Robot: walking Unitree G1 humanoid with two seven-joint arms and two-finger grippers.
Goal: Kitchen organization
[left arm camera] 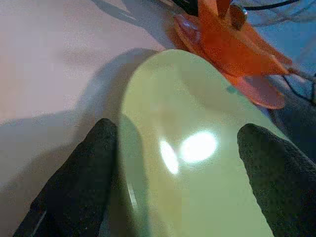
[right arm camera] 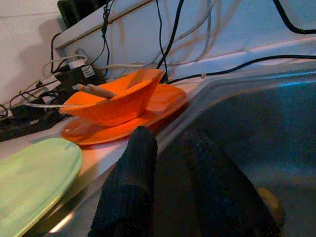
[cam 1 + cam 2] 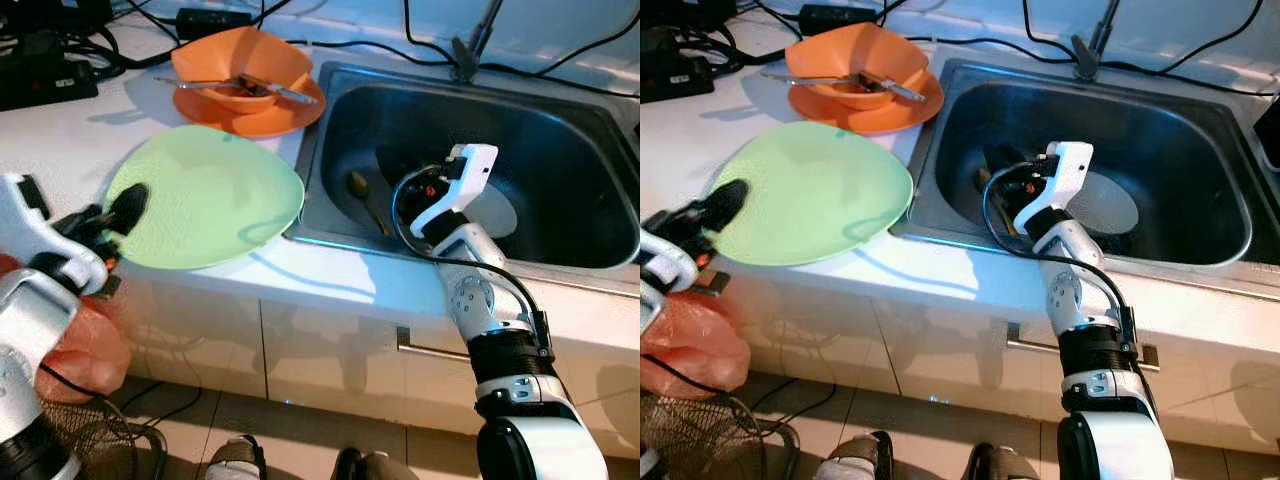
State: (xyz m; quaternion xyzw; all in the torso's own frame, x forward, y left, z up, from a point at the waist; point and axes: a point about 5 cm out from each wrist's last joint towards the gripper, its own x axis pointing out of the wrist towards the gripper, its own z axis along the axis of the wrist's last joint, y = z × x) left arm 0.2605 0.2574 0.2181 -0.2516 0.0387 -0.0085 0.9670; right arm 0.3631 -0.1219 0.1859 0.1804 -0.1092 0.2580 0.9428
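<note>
From the left eye, a round, shallow, pale green plate [image 3: 205, 195] lies flat on the white bench [image 3: 60, 140], its right edge reaching over the rim of the stainless steel sink [image 3: 560, 150]. The left claw [image 3: 115, 215] sits at the plate's near-left edge. Behind it, an orange bowl [image 3: 240, 62] stands on an orange plate [image 3: 290, 112] with cutlery across it. The right claw [image 3: 395, 195] is over the basin near a spoon [image 3: 362, 195] lying on the bottom.

From the right eye, a white round dish [image 3: 1110, 205] shows on the sink floor beyond the right arm, and black cables [image 3: 1160, 45] trail along the back of the bench.

The left wrist camera looks along the green plate, one black finger [image 1: 74, 182] on each side of the rim: the left claw is spread wide and straddles the edge, not pressed on it.

The right wrist camera shows its two fingers [image 2: 131, 182] a little apart with nothing between them, over the basin.

The green plate looks stiff, light and glossy, so probably slippery. Its thin raised rim is the natural place to pinch, best where it overhangs or lifts off the bench. It may slide away when pushed.
</note>
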